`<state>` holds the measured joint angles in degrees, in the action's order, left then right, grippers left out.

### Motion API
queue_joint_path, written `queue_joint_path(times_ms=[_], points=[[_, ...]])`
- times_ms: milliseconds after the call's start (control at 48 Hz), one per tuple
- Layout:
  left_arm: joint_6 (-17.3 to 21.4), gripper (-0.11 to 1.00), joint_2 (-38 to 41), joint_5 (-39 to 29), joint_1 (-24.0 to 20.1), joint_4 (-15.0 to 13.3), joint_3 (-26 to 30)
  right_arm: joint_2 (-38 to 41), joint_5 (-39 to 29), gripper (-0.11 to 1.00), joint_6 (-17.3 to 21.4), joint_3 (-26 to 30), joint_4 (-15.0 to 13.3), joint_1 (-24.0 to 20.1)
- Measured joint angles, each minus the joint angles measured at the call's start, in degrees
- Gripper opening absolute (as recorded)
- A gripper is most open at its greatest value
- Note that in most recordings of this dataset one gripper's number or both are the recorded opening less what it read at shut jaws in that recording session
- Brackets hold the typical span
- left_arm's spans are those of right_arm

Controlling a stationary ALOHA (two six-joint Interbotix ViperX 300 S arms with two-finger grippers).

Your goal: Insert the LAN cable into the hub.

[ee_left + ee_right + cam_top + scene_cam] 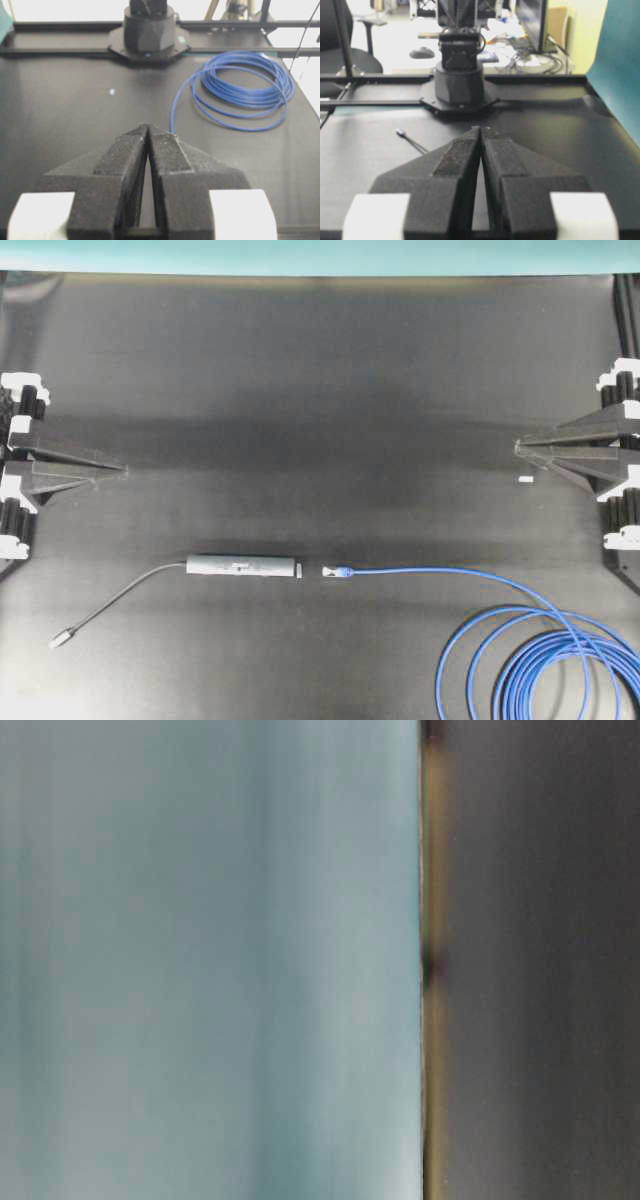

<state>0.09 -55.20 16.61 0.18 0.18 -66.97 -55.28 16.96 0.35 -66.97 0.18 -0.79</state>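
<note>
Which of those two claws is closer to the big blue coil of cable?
Right. The right gripper is on the same side as the coiled LAN cable; the left gripper rests across the table.

Blue LAN cable (520,640) plug lies just beside the grey hub (243,566), unplugged.

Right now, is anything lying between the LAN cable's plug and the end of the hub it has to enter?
Nothing visible does. In the overhead view the LAN cable's plug lies just right of the hub, roughly in line with its silver end, with only bare black table in the gap between them.
</note>
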Motion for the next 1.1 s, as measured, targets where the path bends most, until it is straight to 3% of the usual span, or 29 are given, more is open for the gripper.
queue_joint_path(times_ms=[83, 291, 500, 625, 791, 979, 1103], points=[[-1.6, 0.00, 1.1, -1.6, 0.2, 1.3, 1.1, 0.4, -0.9, 0.02, 0.1, 0.1, 0.2, 0.0], [-2.5, 0.00, 6.4, -7.6, 1.1, 2.1, 5.4, 4.8, -11.3, 0.00, 2.6, 1.8, 1.9, -0.2], [-2.3, 0.00, 14.9, -20.4, 2.7, 2.1, 10.4, 11.3, -20.7, 0.00, 3.7, 5.9, 2.0, -0.3], [-2.6, 0.00, 19.0, -24.4, 4.4, 2.2, 12.0, 15.4, -24.7, 0.00, 3.8, 8.0, 1.9, -1.8], [-3.8, 0.00, 22.8, -25.2, 5.4, 2.1, 13.2, 21.0, -27.5, 0.00, 3.8, 10.4, 2.0, -2.7], [-8.3, 0.00, 27.2, -25.2, 6.2, 2.2, 13.7, 27.2, -30.7, 0.00, 3.8, 13.8, 1.9, -2.9], [-8.7, 0.00, 30.4, -22.2, 6.3, 2.2, 13.5, 30.9, -31.7, 0.00, 3.8, 16.2, 1.5, -2.9]])
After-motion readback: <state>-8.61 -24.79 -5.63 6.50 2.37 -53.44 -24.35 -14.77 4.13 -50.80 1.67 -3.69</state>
